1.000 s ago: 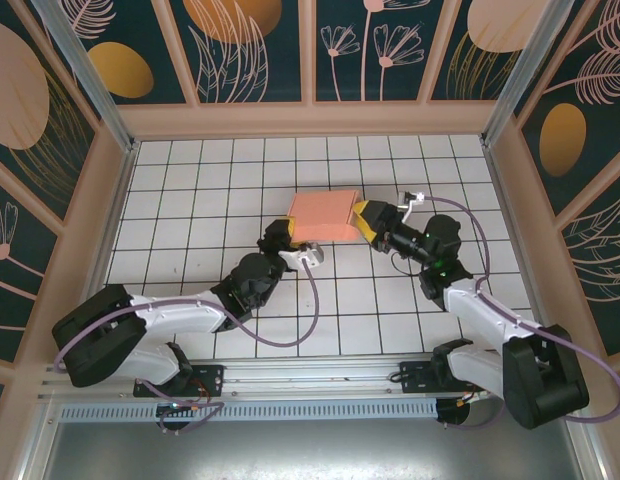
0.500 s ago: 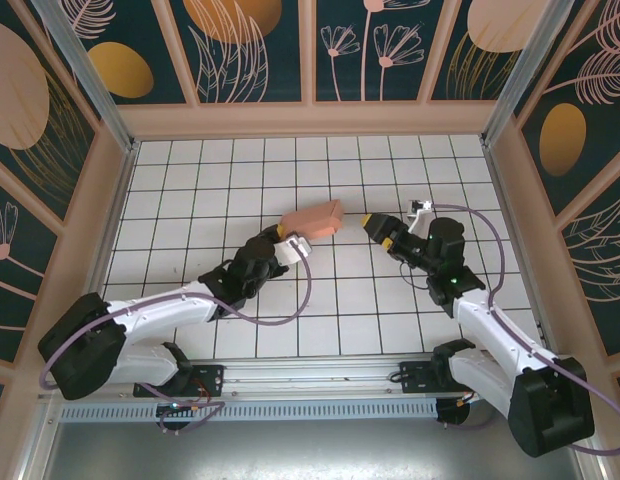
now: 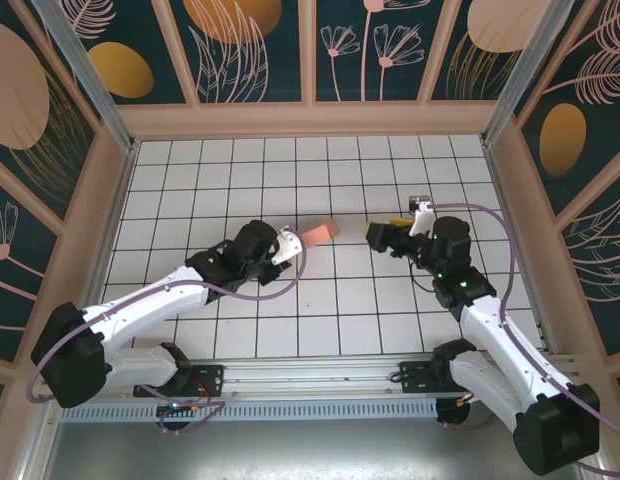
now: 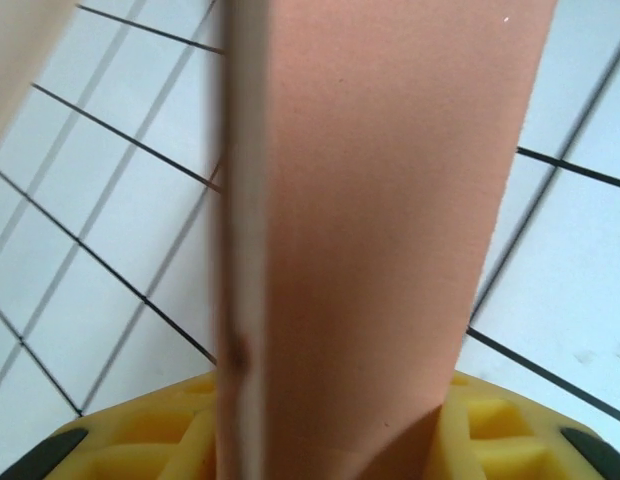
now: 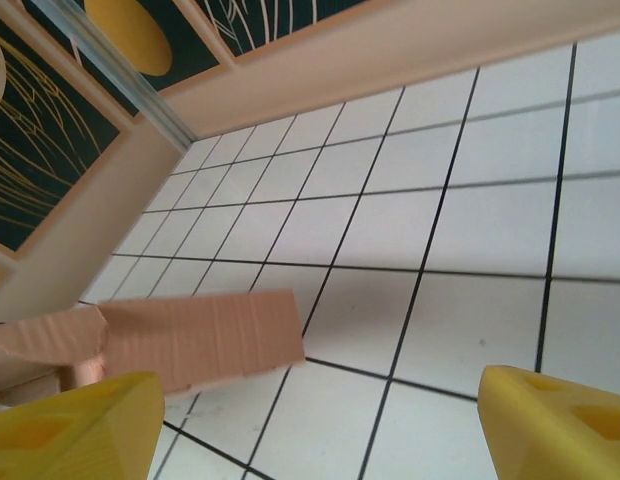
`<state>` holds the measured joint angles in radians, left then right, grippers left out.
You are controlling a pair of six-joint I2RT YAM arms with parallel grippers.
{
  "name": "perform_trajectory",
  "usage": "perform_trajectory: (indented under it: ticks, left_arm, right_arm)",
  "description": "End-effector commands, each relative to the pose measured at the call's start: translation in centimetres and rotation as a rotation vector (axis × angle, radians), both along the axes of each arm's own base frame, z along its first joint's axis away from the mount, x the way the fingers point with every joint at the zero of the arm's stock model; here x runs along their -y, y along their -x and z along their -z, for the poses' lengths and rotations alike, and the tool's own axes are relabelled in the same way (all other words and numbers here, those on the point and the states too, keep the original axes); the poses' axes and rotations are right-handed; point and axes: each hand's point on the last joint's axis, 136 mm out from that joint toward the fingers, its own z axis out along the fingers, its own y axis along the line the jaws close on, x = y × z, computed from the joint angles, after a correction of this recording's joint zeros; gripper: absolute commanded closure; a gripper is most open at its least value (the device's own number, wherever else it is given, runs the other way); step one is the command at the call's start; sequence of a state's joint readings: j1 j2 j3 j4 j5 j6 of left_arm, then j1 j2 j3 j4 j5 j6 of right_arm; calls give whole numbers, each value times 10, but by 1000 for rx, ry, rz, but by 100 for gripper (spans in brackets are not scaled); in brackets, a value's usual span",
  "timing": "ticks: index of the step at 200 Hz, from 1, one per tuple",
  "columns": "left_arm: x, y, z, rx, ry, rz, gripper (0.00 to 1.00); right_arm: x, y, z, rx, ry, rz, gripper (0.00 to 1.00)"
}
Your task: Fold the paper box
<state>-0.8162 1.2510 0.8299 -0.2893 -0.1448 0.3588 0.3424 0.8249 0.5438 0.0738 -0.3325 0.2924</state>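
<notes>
Left gripper (image 3: 295, 242) clamped on the paper box (image 3: 319, 233); right gripper (image 3: 374, 234), jaws apart, faces it from 3 o'clock — white gridded table (image 3: 330, 320) between, floral panel walls (image 3: 250, 50) around.

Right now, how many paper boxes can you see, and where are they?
1. The paper box is clamped in the left gripper near the middle of the tiled floor. The right gripper stands open to its right, not touching it.
</notes>
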Motion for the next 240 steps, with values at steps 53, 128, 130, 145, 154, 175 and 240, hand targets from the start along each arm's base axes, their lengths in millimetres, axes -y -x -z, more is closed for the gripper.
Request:
perform_trajectory:
  ticks: [53,128,130,145,154,175,240]
  left_arm:
    - [-8,34,42,-300,-178,78,71]
    - [6,46,59,-421,-225,198,68]
    - [6,45,59,-422,-225,198,68]
    - [8,42,62,-427,-237,190,66]
    - [9,40,65,-430,-247,184,64]
    - [8,39,72,-452,-271,175,63]
    - [15,33,76,-467,-275,173,61]
  right_arm:
    - [-27,17,-20,213,225,-173,19]
    - [-66,17,15,214,381,-394,22]
    - [-67,17,15,214,383,-399,22]
    - [-70,16,21,200,405,-425,23]
    - [-71,16,24,194,417,-432,23]
    - [-70,17,29,171,440,-448,28]
    - [-62,31,53,94,556,-511,53]
